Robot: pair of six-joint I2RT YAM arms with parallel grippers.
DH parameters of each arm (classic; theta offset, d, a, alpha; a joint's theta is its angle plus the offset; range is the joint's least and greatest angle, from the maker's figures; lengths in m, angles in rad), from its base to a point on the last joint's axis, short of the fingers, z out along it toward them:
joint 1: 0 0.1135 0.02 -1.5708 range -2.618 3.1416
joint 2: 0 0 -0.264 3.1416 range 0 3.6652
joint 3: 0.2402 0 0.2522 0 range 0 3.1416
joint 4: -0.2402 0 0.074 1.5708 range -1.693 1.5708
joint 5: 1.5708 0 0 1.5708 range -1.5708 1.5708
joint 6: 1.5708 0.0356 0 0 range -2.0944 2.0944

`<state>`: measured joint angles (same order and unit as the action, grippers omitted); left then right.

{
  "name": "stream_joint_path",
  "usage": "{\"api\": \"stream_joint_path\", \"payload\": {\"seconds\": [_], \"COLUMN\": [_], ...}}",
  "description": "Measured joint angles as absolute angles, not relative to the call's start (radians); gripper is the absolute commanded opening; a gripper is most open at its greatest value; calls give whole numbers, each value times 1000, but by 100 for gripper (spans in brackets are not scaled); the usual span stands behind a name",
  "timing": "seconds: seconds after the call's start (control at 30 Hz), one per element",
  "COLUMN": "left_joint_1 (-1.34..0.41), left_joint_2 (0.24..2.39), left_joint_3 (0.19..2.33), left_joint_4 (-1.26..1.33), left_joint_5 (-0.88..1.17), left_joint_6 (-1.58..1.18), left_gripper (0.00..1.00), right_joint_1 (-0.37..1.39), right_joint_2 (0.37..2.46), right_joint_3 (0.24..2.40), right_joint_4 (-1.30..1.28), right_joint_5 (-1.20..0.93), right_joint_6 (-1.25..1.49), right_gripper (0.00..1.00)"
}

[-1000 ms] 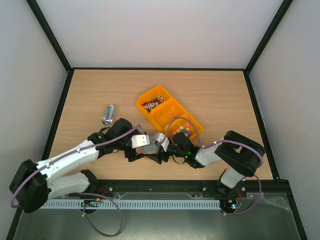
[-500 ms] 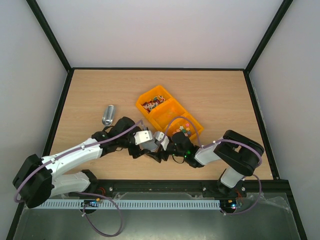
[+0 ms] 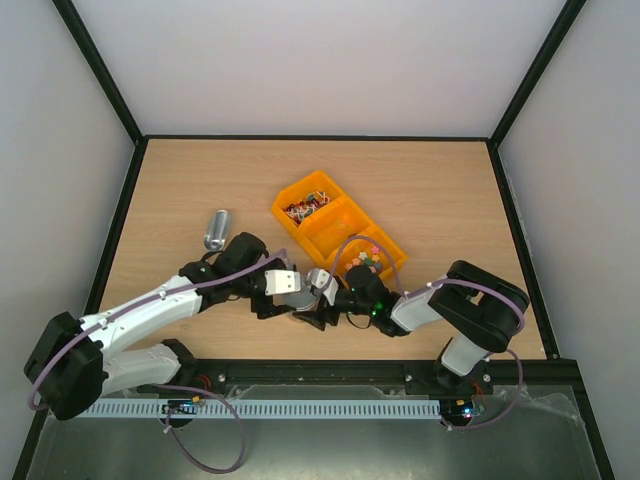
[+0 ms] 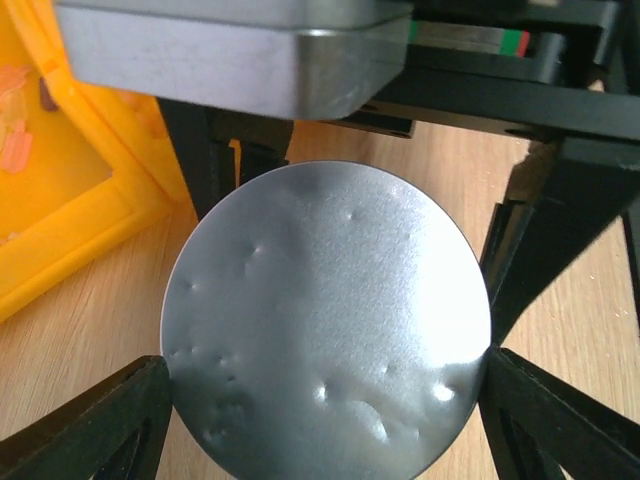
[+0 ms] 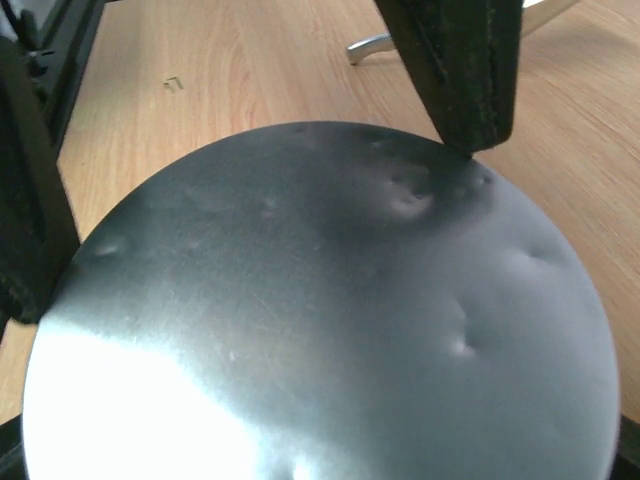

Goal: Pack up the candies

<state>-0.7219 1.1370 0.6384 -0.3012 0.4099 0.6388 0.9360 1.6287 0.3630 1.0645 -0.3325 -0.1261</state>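
The candies [image 3: 305, 208], tiny red and white wrapped sweets, lie in the far compartment of an orange tray [image 3: 292, 193]. A round silver tin [image 3: 301, 296] is held low over the table just left of the tray's near end. In the left wrist view its dented face [image 4: 325, 320] spans the space between my fingers. My left gripper [image 4: 325, 400] is shut on its rim from the left. My right gripper [image 5: 320, 450] meets it from the right, with the tin [image 5: 320, 330] filling its view between the jaws.
A silver scoop [image 3: 217, 230] lies on the table, left of the tray. Pastel block-like pieces [image 3: 365, 260] fill the tray's near compartment. The tray's orange wall [image 4: 60, 200] is close on the left in the left wrist view. Both forearms cross the front of the table.
The left wrist swung slightly away from me and then came back. The tin stays between the two grippers at nearly the same spot.
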Motion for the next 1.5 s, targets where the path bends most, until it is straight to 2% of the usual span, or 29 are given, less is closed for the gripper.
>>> {"api": "stream_joint_path", "payload": {"seconds": [0.2, 0.3, 0.37, 0.5, 0.73, 1.17, 1.3, 1.5], "left_joint_1": [-717, -712, -700, -683, -702, -760, -775, -783], "left_joint_2": [1132, 1139, 1148, 1129, 972, 1112, 1129, 1133], "left_joint_3": [643, 657, 664, 672, 595, 588, 588, 590], "left_joint_4": [-359, -393, -401, -427, -380, -211, -186, -174], "left_joint_5": [473, 499, 508, 517, 479, 343, 314, 287], "left_joint_6": [836, 899, 900, 853, 680, 381, 350, 374], "left_gripper": [62, 80, 88, 95, 97, 96, 92, 77], "right_joint_1": [936, 936, 936, 940, 947, 949, 949, 943], "right_joint_2": [1623, 1621, 1621, 1618, 1617, 1619, 1626, 1629], "right_joint_3": [353, 352, 352, 352, 352, 361, 368, 369], "right_joint_4": [1060, 1060, 1059, 1054, 1055, 1060, 1061, 1062], "right_joint_5": [-402, -408, -406, -396, -357, -265, -254, -245], "right_joint_6": [-159, -162, -161, -152, -131, -92, -83, -80], "right_gripper": [37, 37, 37, 37, 38, 40, 40, 39]}}
